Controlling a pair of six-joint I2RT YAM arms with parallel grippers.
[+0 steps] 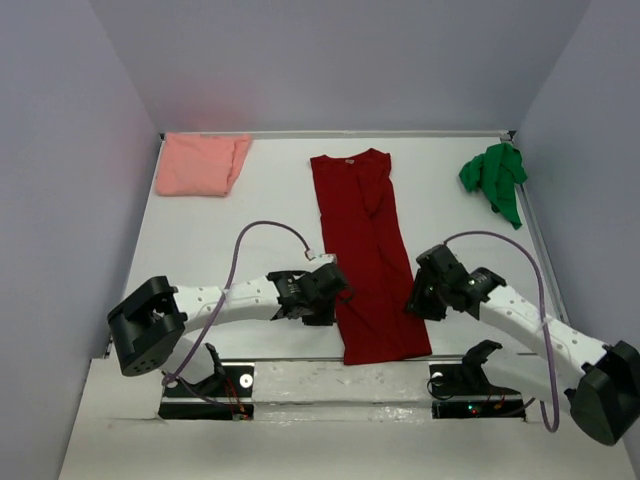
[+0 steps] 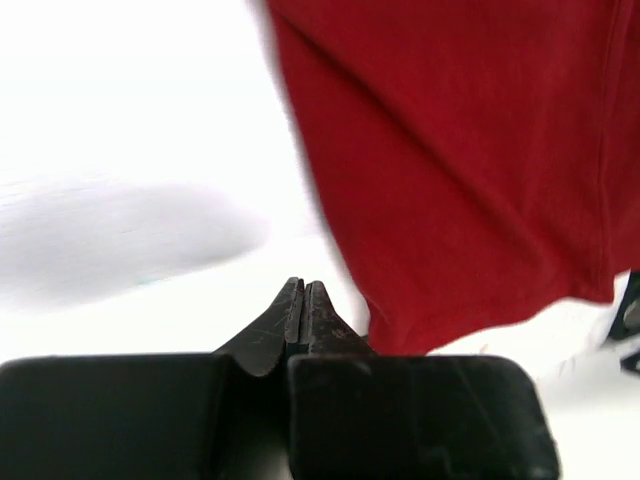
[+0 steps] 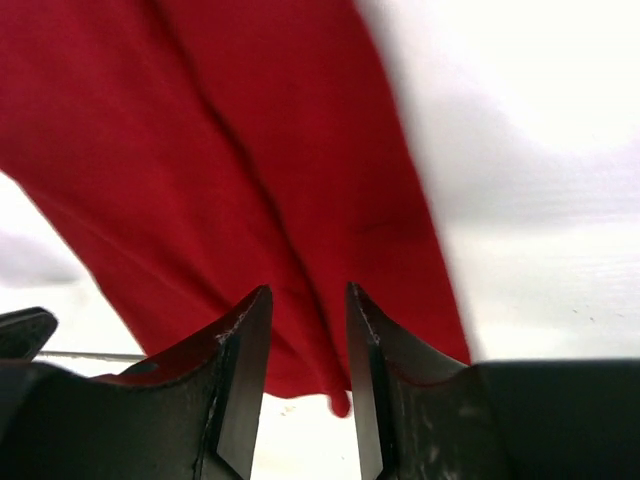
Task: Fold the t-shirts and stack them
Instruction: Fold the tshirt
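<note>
The dark red t-shirt point(image 1: 365, 250) lies folded lengthwise into a long strip down the middle of the table, collar at the far end. My left gripper point(image 1: 338, 292) is shut and empty, just left of the strip's left edge point(image 2: 420, 180). My right gripper point(image 1: 412, 300) is open over the strip's right edge near the hem point(image 3: 250, 180), with cloth showing between the spread fingers. The pale salmon pink t-shirt point(image 1: 200, 164) lies folded at the far left. The bright green t-shirt point(image 1: 495, 178) lies crumpled at the far right.
Grey walls close in the white table point(image 1: 220, 240) on three sides. The arm bases point(image 1: 145, 325) and their cables sit along the near edge.
</note>
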